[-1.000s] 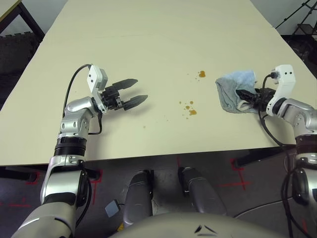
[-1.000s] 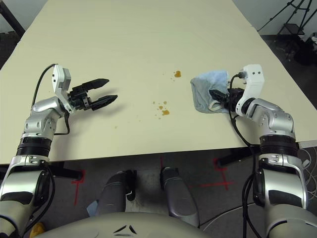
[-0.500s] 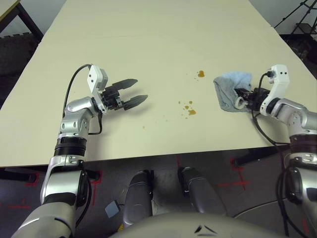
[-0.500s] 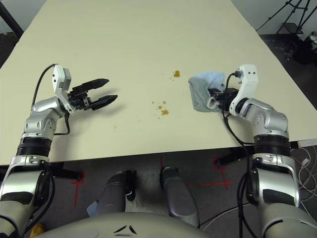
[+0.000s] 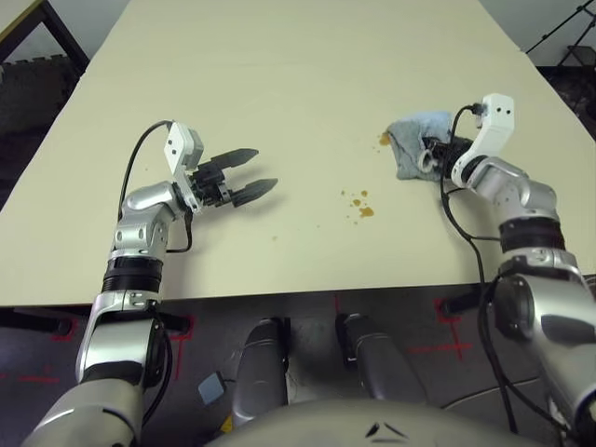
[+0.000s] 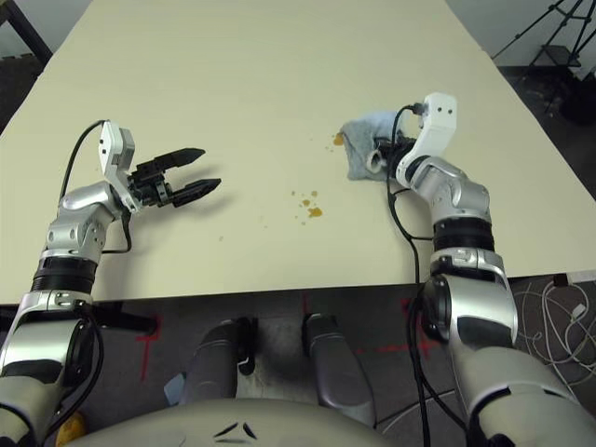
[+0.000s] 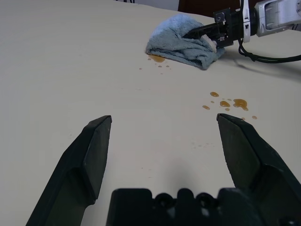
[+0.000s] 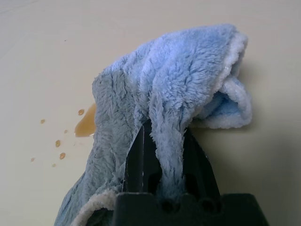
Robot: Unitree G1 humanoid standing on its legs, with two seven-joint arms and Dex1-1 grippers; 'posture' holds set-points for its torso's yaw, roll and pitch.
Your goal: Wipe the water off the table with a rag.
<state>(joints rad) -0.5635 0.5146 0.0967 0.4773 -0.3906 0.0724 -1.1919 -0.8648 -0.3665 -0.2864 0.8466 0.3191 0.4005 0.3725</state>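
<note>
The light blue rag point(image 5: 408, 145) lies bunched on the cream table point(image 5: 279, 65) at the right. My right gripper point(image 5: 430, 155) is shut on a fold of it, the cloth pinched between the black fingers point(image 8: 141, 155). The rag's left edge touches one amber splotch of water point(image 8: 86, 125), with tiny drops beside it. A second cluster of water drops point(image 5: 359, 203) sits nearer the table's front, left of the rag. My left gripper point(image 5: 265, 168) hovers open over the left part of the table, far from the rag, with nothing between its fingers.
The table's front edge runs just below both forearms, and its right edge lies close behind the right arm. A tripod point(image 5: 563, 37) stands on the floor beyond the far right corner.
My right gripper has pulled the rag leftward and farther up the table, so its edge now meets the upper splotch. The left arm has stayed still.
</note>
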